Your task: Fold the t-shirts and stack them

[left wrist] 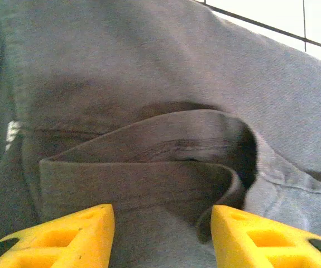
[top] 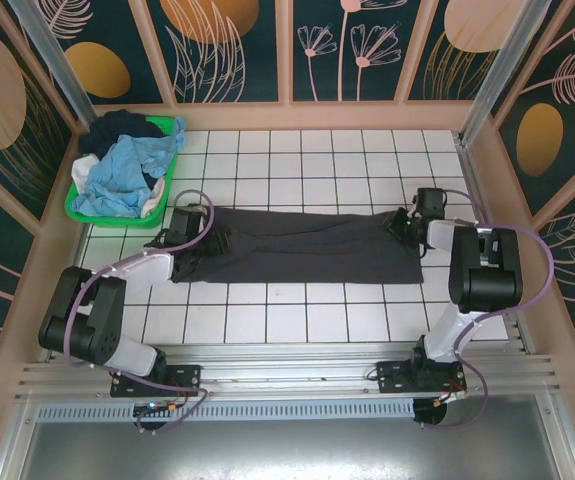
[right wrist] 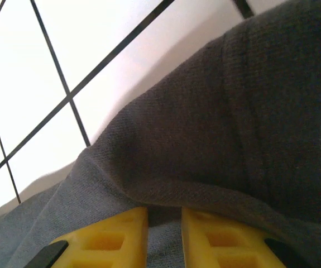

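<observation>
Charcoal-grey t-shirt point(top: 307, 245) lies limp on the surface point(top: 297, 320): soft, light, floppy. Right jaws pinch its right edge; left jaws gape over the collar fold, so grab there.

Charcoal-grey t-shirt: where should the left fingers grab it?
Grip the folded-over edge at the left end of the charcoal-grey t-shirt. It stands up off the flat cloth, right ahead of the open left fingers. So it is probably best to push straight forward from that end and pinch the raised flap.
</observation>
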{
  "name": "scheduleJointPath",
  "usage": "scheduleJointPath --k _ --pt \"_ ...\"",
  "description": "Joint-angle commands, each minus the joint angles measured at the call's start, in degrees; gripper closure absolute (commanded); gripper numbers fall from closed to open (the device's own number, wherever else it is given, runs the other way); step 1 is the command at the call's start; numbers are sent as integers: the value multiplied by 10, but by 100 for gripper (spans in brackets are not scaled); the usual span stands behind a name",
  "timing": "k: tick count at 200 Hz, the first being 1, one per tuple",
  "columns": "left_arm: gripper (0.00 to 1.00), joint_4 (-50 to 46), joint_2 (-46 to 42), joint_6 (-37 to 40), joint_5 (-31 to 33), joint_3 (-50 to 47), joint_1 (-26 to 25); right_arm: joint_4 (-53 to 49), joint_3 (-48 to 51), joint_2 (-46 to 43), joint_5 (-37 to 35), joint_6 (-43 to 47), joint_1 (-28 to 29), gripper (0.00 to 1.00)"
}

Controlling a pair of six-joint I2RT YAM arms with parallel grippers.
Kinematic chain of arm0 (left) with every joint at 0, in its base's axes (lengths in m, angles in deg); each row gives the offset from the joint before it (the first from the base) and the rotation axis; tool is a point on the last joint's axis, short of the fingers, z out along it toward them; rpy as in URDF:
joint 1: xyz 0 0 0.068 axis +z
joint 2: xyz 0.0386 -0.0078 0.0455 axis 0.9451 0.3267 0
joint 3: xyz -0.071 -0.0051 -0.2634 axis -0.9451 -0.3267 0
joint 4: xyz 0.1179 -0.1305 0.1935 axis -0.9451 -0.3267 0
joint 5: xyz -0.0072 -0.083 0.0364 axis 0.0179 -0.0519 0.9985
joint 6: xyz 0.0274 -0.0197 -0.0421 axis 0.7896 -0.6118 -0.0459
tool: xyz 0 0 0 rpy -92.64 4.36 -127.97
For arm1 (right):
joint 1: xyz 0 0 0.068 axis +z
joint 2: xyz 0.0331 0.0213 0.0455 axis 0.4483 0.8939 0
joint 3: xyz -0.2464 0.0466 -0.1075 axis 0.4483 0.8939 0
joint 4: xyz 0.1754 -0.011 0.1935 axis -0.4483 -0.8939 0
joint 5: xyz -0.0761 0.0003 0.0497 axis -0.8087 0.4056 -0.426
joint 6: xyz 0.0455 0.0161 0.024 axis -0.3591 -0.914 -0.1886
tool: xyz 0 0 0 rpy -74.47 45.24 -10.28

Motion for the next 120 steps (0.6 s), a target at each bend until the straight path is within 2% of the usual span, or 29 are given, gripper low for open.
scheduleJointPath --k 1,17,40,59,73,96,120 --pt "50 -28 9 42 2 54 -41 -4 2 -4 -3 2 0 76" --pt "49 -66 30 55 34 87 -68 3 11 -20 -2 7 1 76" --pt "54 -86 66 56 51 103 -72 16 34 -38 4 11 -3 76" --pt "69 -89 73 46 46 98 -74 21 49 -47 19 18 -10 76" --pt "84 -85 57 35 39 90 -78 18 54 -56 23 23 -13 76" --pt "94 -109 16 21 66 94 -104 14 62 -74 24 25 -14 76" --pt "97 -149 -25 6 112 103 -139 12 66 -88 25 28 -16 76"
